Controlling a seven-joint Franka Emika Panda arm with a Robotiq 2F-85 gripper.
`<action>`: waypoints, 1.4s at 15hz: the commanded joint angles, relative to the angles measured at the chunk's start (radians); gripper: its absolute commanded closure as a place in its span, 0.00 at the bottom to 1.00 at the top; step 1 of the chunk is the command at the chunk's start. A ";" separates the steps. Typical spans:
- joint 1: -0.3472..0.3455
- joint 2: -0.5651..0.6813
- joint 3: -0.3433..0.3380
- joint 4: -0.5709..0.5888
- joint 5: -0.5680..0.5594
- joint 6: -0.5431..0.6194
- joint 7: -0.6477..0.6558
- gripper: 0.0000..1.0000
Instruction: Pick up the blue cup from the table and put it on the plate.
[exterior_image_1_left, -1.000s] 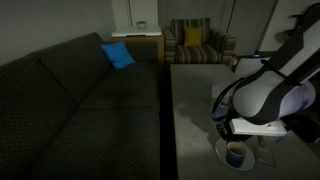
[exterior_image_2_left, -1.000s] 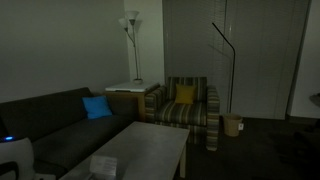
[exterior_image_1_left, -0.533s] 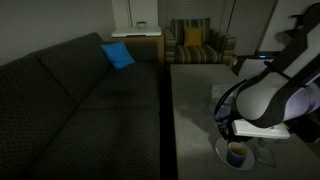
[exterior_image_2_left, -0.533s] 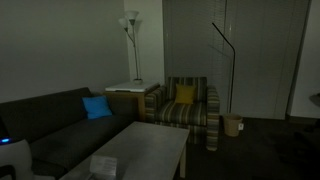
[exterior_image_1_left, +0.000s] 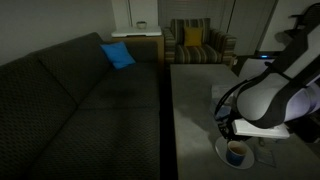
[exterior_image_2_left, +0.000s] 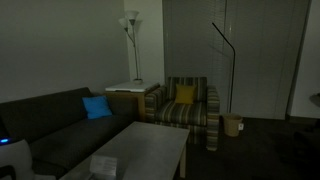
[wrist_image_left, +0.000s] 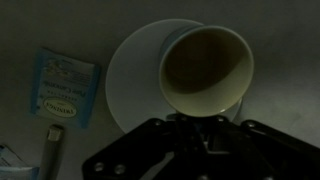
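We judge the task nearly done: the blue cup (wrist_image_left: 205, 68) sits over the plate (wrist_image_left: 128, 85), seemingly resting on it, but the gripper (wrist_image_left: 200, 122) right behind it still clasps the cup, and a clean release may be all that is left.

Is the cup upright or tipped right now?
Upright: in an exterior view the cup sits mouth-up over the plate, and the wrist view looks into its open mouth. Whether it touches the plate, cannot tell.
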 joint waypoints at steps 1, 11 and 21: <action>0.006 -0.005 -0.017 -0.039 0.024 0.046 -0.022 0.97; 0.000 -0.020 -0.031 -0.059 0.024 0.064 -0.030 0.97; 0.000 -0.008 -0.042 -0.050 0.023 0.061 -0.028 0.70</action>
